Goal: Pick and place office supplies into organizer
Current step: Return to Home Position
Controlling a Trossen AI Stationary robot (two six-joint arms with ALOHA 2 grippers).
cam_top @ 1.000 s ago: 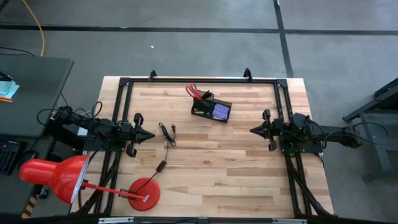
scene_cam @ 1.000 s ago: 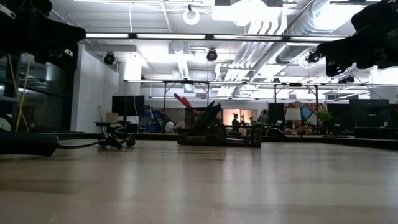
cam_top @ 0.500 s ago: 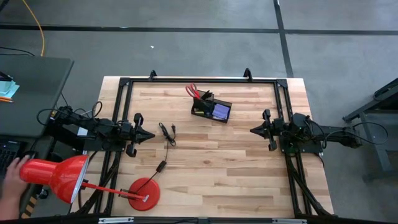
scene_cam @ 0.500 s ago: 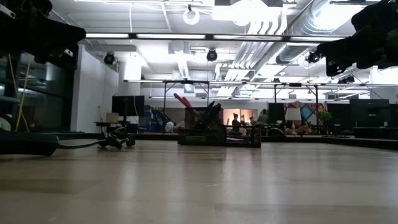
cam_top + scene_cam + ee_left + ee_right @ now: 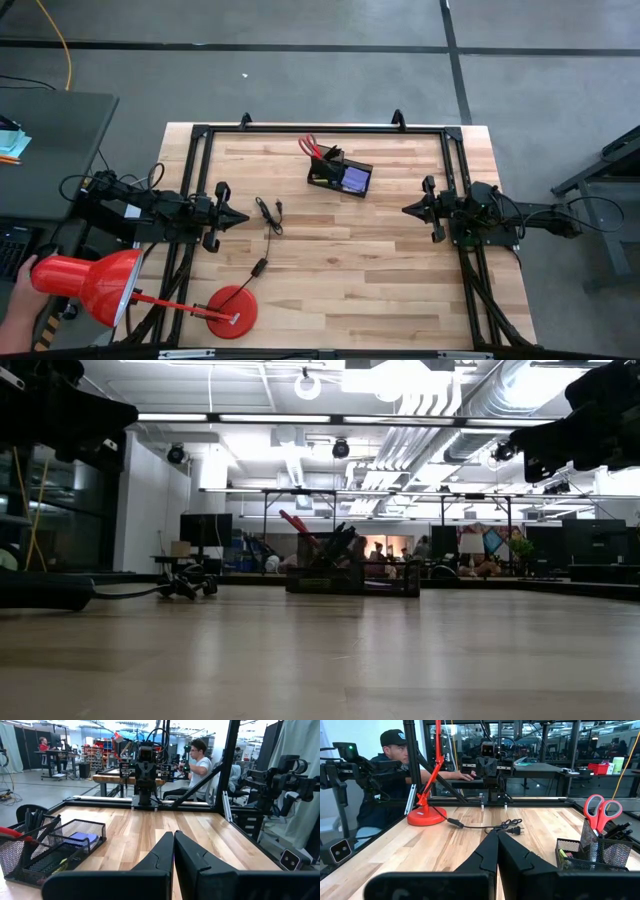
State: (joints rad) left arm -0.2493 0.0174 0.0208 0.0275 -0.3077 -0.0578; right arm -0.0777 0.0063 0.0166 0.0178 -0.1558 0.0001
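Holding the scissors and purple pad, the organizer stands far-middle on the counter, light stiff mesh probably best gripped by its rim, while the left claw and right claw wait closed, empty.

A robotics lab in an open industrial hall; bare ducts and pipes run under strip lights on the ceiling; the floor is grey concrete marked with dark lines; beyond this black-framed wooden table stands another wooden bench; people sit working nearby; one person sits just beside the rig
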